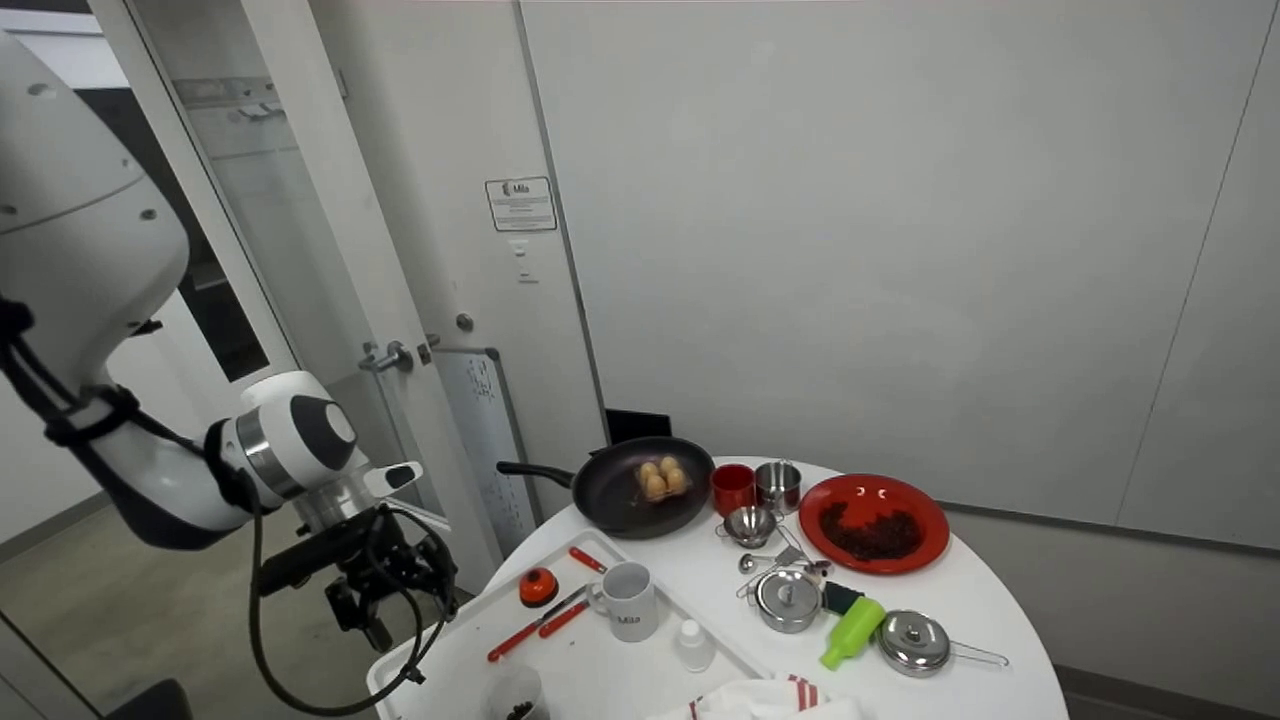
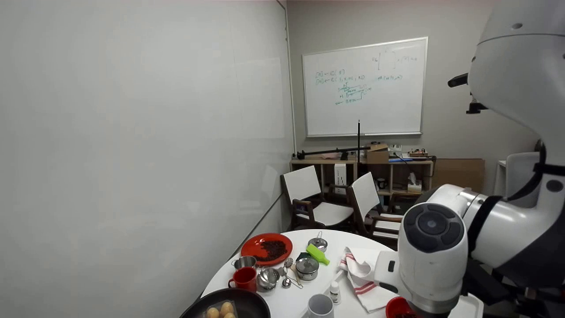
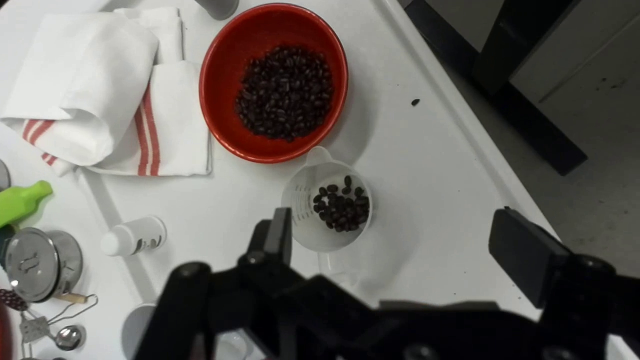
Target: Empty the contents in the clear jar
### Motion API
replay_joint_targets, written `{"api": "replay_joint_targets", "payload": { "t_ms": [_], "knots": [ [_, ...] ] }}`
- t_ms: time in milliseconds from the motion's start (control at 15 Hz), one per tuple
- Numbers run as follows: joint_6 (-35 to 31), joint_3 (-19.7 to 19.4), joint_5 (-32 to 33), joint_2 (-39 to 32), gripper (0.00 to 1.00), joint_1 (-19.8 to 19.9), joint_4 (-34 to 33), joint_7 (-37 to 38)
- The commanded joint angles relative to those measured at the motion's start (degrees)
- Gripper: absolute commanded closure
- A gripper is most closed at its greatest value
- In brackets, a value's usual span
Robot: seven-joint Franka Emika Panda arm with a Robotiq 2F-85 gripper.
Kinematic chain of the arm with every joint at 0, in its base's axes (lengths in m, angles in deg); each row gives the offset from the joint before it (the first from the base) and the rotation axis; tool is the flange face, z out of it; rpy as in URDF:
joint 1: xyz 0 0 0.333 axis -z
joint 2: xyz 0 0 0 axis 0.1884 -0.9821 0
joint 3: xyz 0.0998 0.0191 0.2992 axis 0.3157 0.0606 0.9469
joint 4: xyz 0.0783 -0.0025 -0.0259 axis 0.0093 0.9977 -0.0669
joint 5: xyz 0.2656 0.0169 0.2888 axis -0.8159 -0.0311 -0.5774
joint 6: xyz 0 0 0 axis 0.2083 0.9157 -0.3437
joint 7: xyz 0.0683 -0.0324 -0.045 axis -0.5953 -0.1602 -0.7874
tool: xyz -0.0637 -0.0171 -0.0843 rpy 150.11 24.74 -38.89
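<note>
I am viewing a frying pan (image 1: 605, 495) holding eggs (image 1: 656, 485); a red mug (image 1: 733, 491) is standing alongside. A striped towel (image 3: 110, 95) is overlapping the tray rim (image 3: 102, 201).

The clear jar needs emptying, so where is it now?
In the wrist view, the clear jar stands near the centre on the white tray, just below the red bowl.

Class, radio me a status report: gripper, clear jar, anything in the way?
Fingers open, empty. Clear jar upright, dark beans inside. Red bowl beside it, possibly crowding.
</note>
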Motion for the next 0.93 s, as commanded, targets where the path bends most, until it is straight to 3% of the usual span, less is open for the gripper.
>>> {"api": "replay_joint_targets", "payload": {
  "t_ms": [0,200,333,400,667,867],
  "knots": [
    [2.91,-3.48,1.65,-6.58,0.00,-4.59,-5.94,0.53],
    [4.47,-4.67,0.78,-10.42,0.00,-5.76,-9.59,-0.03],
    [3.64,-3.64,-2.68,-11.67,0.00,-3.93,-11.35,-3.23],
    [2.95,-4.30,-1.06,-9.42,0.00,-5.07,-8.38,-0.88],
    [2.86,-4.46,-2.10,-11.08,0.00,-4.80,-10.47,-2.07],
    [5.55,-6.68,0.28,-11.56,0.00,-7.40,-10.59,2.18]
  ]
}}
